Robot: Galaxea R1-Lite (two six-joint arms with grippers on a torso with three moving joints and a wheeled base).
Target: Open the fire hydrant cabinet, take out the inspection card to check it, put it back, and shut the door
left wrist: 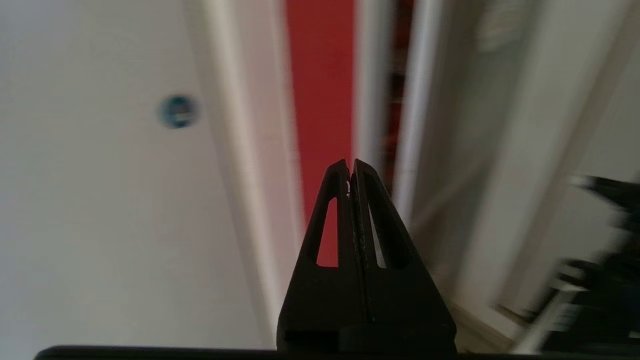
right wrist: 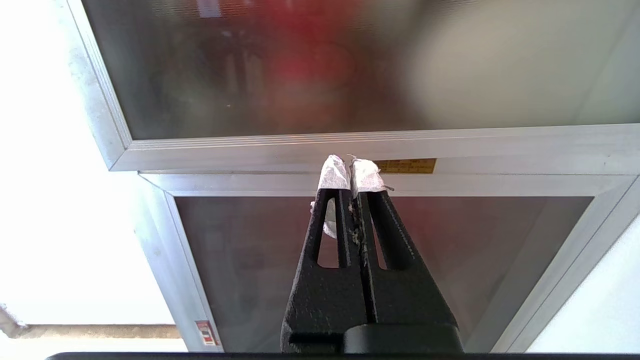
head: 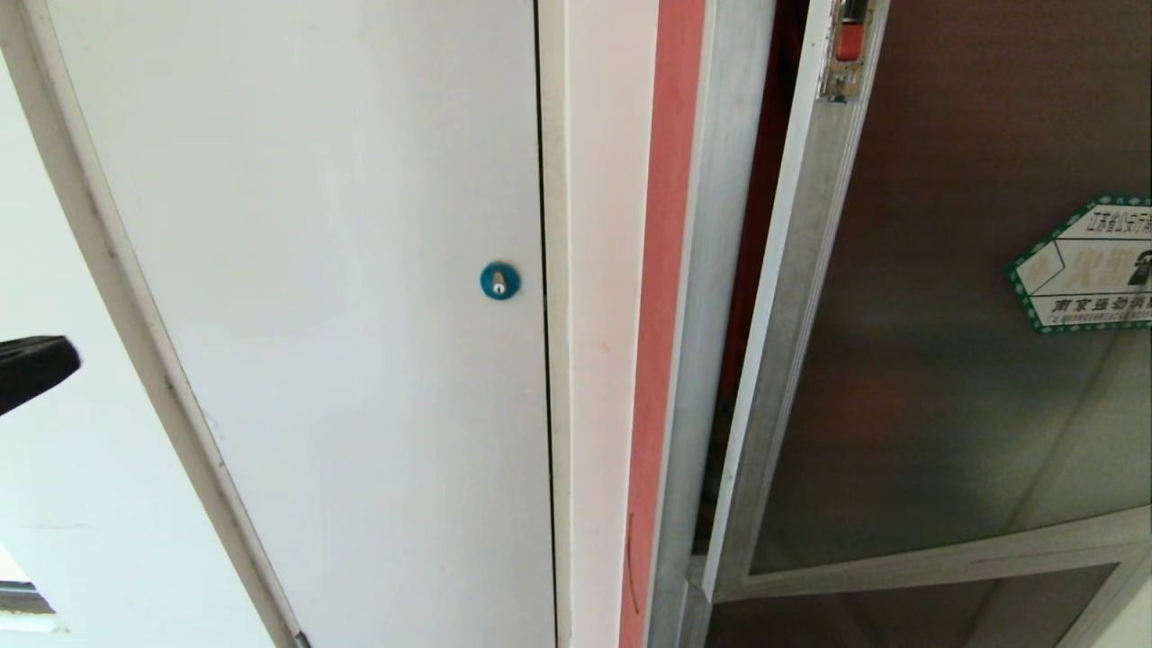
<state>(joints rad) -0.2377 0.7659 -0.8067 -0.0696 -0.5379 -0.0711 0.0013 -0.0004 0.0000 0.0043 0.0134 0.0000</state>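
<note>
The fire hydrant cabinet (head: 711, 270) stands right of the white panel door (head: 342, 315), its glass door (head: 945, 360) ajar, a dark gap showing at the frame. Left hand (left wrist: 350, 162), fingers pressed together, points at the cabinet's red edge. Right hand (right wrist: 350, 160), also pressed together and empty, faces the lower glass panel (right wrist: 400, 250).

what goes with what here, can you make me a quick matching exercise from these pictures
Things:
1. round lock
2. door
3. left gripper
4. hexagonal sticker

Descriptions:
A. green-bordered, on the dark glass
B. blue, on the white panel door
C. ajar, a dark gap along its latch edge
D. shut, holding nothing

Pairs: 1-B, 2-C, 3-D, 4-A
</note>
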